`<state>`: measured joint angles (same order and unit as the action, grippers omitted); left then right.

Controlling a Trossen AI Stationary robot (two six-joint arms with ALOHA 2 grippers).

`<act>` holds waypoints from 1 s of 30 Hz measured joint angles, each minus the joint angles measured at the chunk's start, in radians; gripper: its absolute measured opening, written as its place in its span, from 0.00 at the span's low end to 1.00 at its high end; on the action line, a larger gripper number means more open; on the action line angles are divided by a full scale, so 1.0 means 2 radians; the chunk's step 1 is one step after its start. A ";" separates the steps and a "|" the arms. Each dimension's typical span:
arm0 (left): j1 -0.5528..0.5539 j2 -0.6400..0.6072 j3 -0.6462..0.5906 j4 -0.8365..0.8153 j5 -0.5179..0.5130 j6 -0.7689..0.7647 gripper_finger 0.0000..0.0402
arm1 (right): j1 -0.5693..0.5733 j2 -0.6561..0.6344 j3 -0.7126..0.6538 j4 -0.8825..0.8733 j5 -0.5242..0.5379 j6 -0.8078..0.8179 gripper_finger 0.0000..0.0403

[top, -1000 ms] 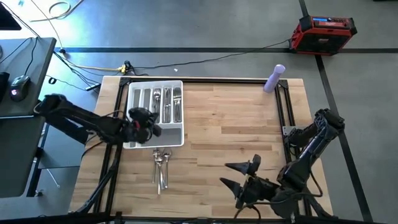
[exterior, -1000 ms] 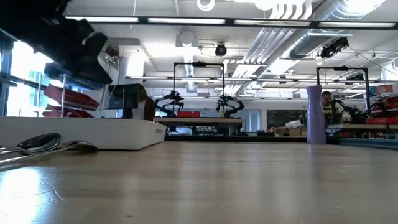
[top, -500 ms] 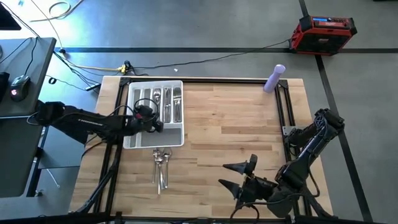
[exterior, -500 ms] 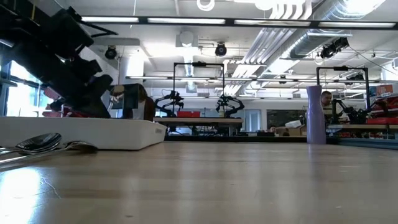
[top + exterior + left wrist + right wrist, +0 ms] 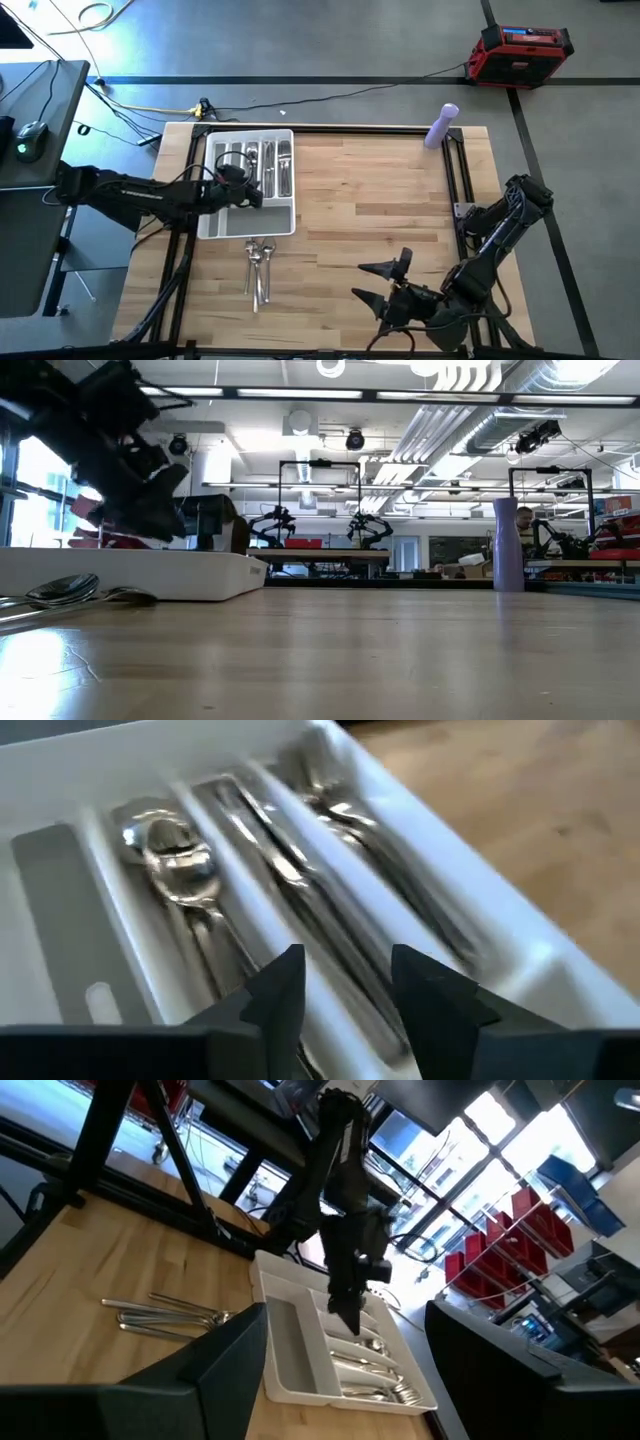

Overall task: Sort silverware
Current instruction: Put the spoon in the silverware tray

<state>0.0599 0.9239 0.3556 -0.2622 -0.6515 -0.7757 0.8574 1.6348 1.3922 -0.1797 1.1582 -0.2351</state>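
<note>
The white tray point(image 5: 272, 222) stands at the table's far left. Its long compartments hold spoons point(image 5: 175, 860), knives point(image 5: 290, 870) and forks point(image 5: 350, 810). My left gripper point(image 5: 248, 190) hangs over the tray's middle, above the knife compartment. It points down and is open and empty point(image 5: 345, 985). A few loose pieces of silverware point(image 5: 260, 270) lie flat on the table just near of the tray; they also show in the low view point(image 5: 65, 590). My right gripper point(image 5: 385, 285) waits open and empty near the table's near edge, right of centre.
A purple bottle point(image 5: 441, 125) stands at the table's far right corner. The tray's leftmost compartment point(image 5: 60, 920) holds no silverware. Bare wood lies between the tray and my right gripper. A red box point(image 5: 520, 50) sits on the floor beyond the table.
My left gripper has come down a little over the tray's middle. In the low view it dipped toward the tray and then rose a little.
</note>
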 joint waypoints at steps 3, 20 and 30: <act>-0.042 0.001 0.069 -0.095 0.016 -0.013 0.31 | 0.000 0.000 0.000 -0.014 -0.007 0.018 0.63; -0.513 0.308 0.212 -0.009 -0.055 -0.355 0.02 | -0.004 0.000 0.000 -0.062 -0.070 0.115 0.63; -0.476 0.377 0.262 -0.021 0.082 -0.346 0.07 | -0.016 0.000 0.000 -0.064 -0.075 0.103 0.63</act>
<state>-0.8918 1.6776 0.8792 -0.3045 -0.4867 -1.4672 0.8250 1.6352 1.3926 -0.3086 1.0089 -0.0288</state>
